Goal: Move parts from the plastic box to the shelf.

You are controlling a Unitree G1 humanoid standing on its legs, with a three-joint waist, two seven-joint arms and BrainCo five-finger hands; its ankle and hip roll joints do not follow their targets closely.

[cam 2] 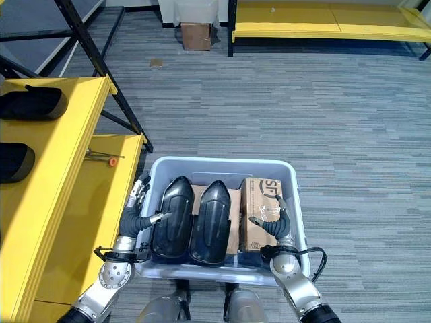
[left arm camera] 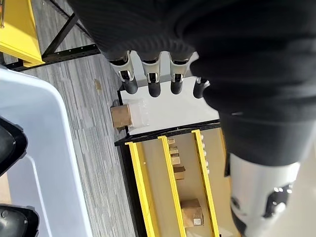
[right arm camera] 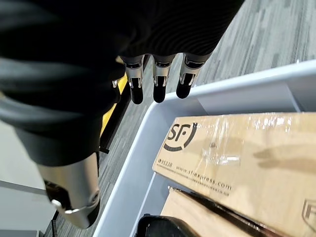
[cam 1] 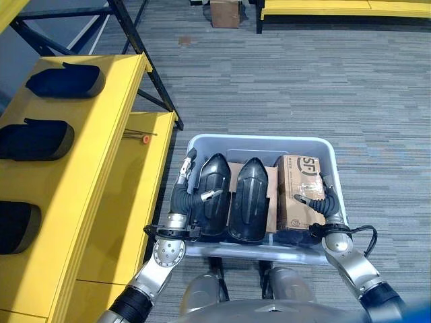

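The robot is standing over the plastic box (cam 1: 264,145), which is sitting on the floor just right of the yellow shelf (cam 1: 101,175), and both hands are held above it. Two black parts (cam 1: 232,195) are lying side by side in the left and middle of the box, with a cardboard carton (cam 1: 300,185) at the right; three more parts (cam 1: 40,131) are already resting on the shelf's top level. The left hand (cam 1: 192,195) is hovering above the box's left edge, clear of the left black part, fingers fairly straight and thumb out over its top, not yet clamped round it. The right hand (cam 1: 316,198) is hovering above the carton with its fingers loosely extended, holding nothing. To lift well, I would say the left hand should be closing firmly round the part's narrow flank before rising, keeping clear of the box wall, while the right hand is steadying the neighbouring part so it isn't dragged up.
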